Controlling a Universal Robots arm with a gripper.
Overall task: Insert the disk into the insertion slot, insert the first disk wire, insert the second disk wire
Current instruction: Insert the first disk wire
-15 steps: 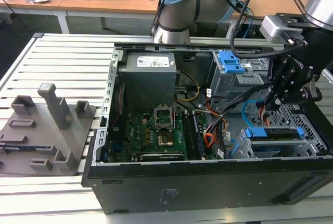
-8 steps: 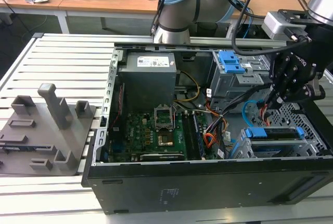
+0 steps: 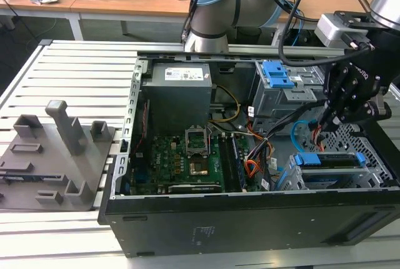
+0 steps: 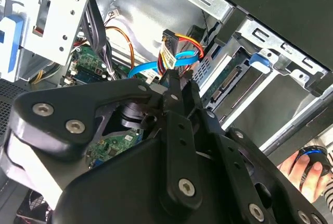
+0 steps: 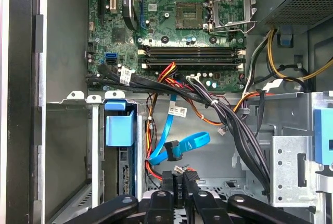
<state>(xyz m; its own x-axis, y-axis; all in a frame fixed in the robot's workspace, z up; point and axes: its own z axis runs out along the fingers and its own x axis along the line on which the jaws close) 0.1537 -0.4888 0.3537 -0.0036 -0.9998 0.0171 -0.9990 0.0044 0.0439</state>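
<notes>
Slatted tabletop, open case. One disk is seated on edge in insertion slot at a case corner, connectors facing up. Two wires: first disk wire is gripped by clenched claw; second disk wire is looped alongside.

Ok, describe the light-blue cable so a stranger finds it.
Inside the open black computer case, beside the green motherboard, look near the gripper. The light-blue cable is a flat looping ribbon; neighbouring strands are thin, orange, red and black.

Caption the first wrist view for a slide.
Tool poised by the looping light-blue second disk wire, disk already seated in the insertion slot.
</notes>
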